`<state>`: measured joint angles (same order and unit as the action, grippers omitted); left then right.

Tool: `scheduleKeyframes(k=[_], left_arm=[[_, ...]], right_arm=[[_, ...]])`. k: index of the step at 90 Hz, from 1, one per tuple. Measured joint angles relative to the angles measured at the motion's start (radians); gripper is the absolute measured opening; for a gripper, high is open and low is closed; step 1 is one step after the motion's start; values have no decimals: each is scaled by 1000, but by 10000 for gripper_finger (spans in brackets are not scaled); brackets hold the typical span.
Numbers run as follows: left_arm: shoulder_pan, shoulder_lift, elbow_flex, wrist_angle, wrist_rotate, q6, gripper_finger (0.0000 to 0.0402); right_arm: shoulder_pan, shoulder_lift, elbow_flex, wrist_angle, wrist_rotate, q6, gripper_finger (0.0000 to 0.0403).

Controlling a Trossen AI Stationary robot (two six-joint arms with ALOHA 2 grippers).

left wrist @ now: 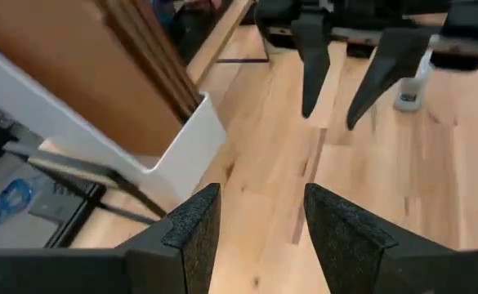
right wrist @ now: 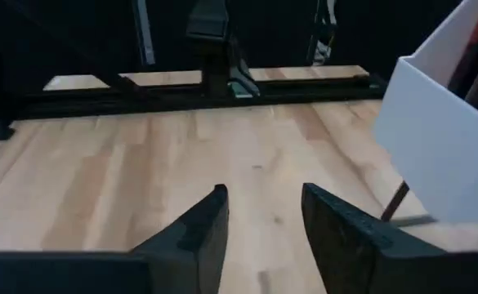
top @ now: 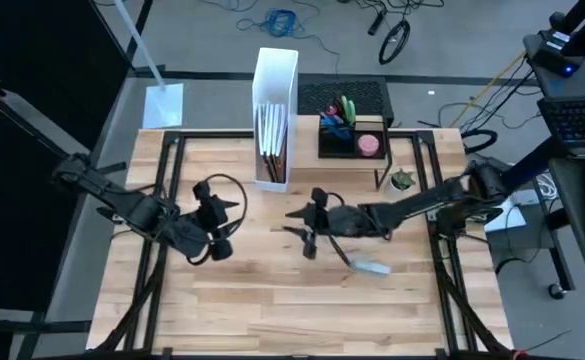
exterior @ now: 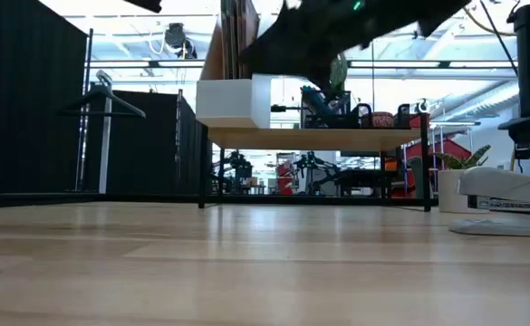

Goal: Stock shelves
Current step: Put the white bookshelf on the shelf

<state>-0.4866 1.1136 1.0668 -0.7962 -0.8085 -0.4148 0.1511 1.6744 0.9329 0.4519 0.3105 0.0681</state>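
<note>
So both sets of jaws are parted and empty as far as we can see. Our right gripper [top: 310,243] hovers mid-table, pointing left, away from the pale stapler [top: 372,267] lying just near-right of it. Our left gripper [top: 222,222] waits left of centre, facing it. Further out, the low light-wood desk riser on thin black legs [top: 412,150] stands at the far edge, already carrying the tall white file box [top: 275,100] and the small black organizer tray [top: 352,135], so there's still room to stock.

Bare tabletop [top: 272,300] before crowded shelves [top: 412,148].
</note>
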Motion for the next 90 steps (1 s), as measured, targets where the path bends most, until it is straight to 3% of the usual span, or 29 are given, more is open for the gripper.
scheduleKeyframes(k=[18,29,53,90], left_arm=[[-16,-58,-51,1,-96,-148,164],[-25,-64,-53,3,-138,-154,164],[-24,-64,-53,0,-179,-73,164],[-24,-63,-53,-54,-200,-69,164]], right_arm=[[-68,83,0,154,-14,-70,48],[-109,108,1,174,-52,-85,6],[-168,108,1,168,-86,-152,1],[-235,108,1,144,-113,-170,0]])
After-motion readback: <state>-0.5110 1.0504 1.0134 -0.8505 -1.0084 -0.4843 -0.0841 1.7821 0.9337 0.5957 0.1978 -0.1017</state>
